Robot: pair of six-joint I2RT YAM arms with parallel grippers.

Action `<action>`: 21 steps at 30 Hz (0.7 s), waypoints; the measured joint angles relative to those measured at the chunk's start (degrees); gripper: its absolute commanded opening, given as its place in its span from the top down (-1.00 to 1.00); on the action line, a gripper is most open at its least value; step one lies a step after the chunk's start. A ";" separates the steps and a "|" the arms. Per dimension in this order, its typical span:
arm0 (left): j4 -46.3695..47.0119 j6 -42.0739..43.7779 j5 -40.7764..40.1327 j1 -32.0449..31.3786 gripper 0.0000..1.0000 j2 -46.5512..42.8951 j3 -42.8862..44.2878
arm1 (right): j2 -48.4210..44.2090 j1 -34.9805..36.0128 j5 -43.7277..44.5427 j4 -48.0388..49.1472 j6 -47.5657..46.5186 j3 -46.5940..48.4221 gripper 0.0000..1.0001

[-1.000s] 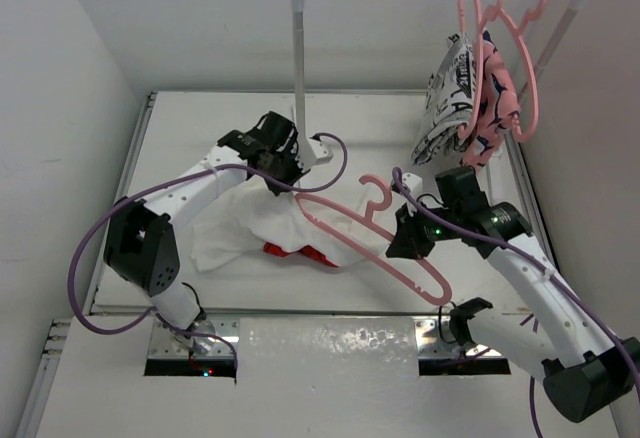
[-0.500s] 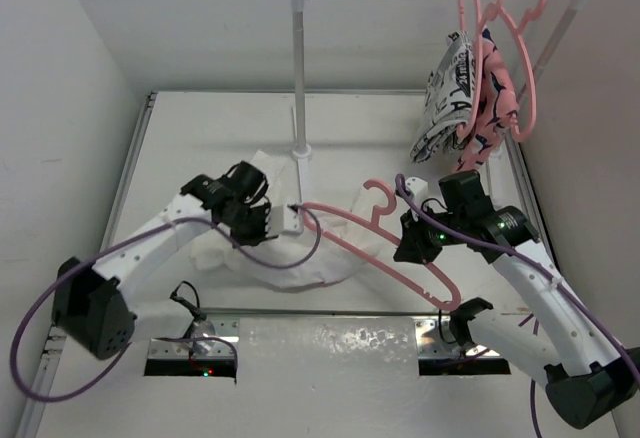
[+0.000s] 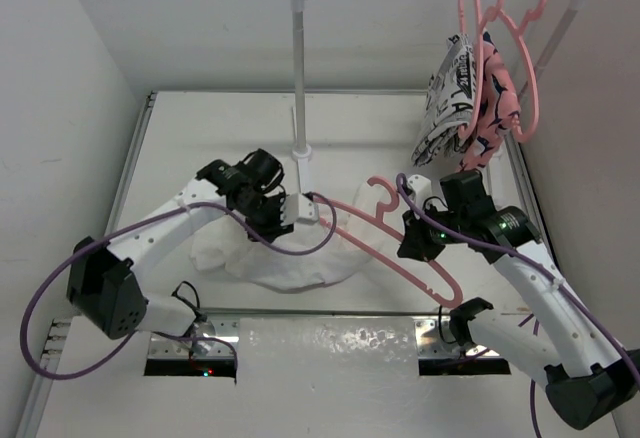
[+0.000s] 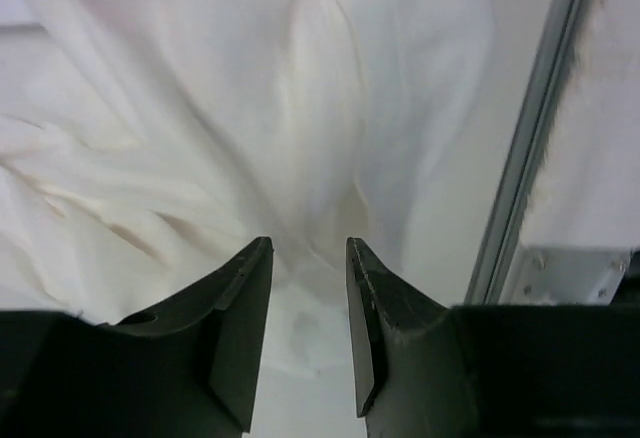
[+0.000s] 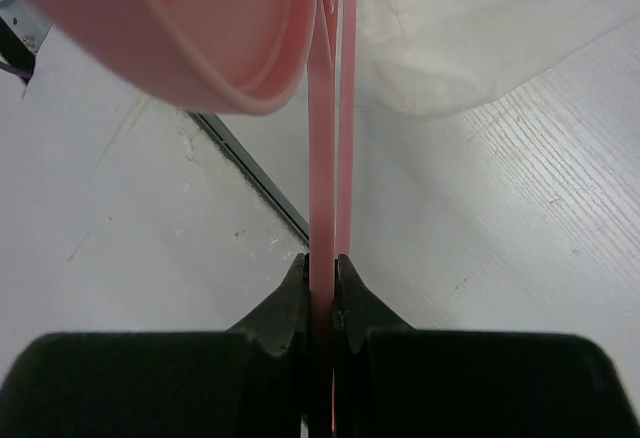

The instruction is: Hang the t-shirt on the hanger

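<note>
Top view, t-shirt (image 3: 300, 263): a crumpled white heap on the counter (image 3: 200, 128), left of centre and close to the near edge. No neck or hem opening is laid out, and the red print does not show.
Top view, hanger (image 3: 395, 243): lifted and slanting from the counter's middle toward the near right corner. Its hook points at the far edge, and its left tip is over the heap's right side.
Top view, left pincer (image 3: 290, 210): over the far part of the heap, just beside the hanger's tip.
Top view, right pincer (image 3: 418, 243): on the hanger's right shoulder bar, just right of the hook.
Left wrist, left pincer (image 4: 307, 248): fingers parted by a narrow gap with nothing clamped. Crumpled white t-shirt (image 4: 200, 138) fills the view beyond them.
Right wrist, right pincer (image 5: 322, 270): closed tight on the thin pink hanger (image 5: 330, 158). The t-shirt (image 5: 480, 28) is bunched on the counter (image 5: 500, 238) past it.
Risk, cloth: with no hold on the shirt, the hanger tip will probably shove the heap along rather than enter an opening.
Risk, hanger: gripped at one spot on a thin bar, it may pivot or flex when it meets the folds.
Risk, opening: bunched layers may lead the tip into a sleeve or between the wrong layers.
</note>
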 measured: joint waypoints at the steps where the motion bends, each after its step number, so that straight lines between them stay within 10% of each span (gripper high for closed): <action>1: 1.40 -1.55 0.87 0.00 0.35 1.79 1.90 | -0.13 0.00 0.20 -0.02 0.00 0.00 1.00; 14: 1.49 -6.75 6.88 0.00 0.20 16.15 3.48 | -2.34 0.00 2.43 -0.04 0.00 -0.04 1.00; 19: 2.75 -7.87 5.11 0.00 0.97 17.07 2.36 | -2.27 0.00 2.56 -0.04 -0.02 -0.09 1.00; 21: 3.02 -7.89 4.42 0.00 1.00 17.44 2.05 | -2.25 0.00 2.56 -0.09 -0.02 -0.09 1.00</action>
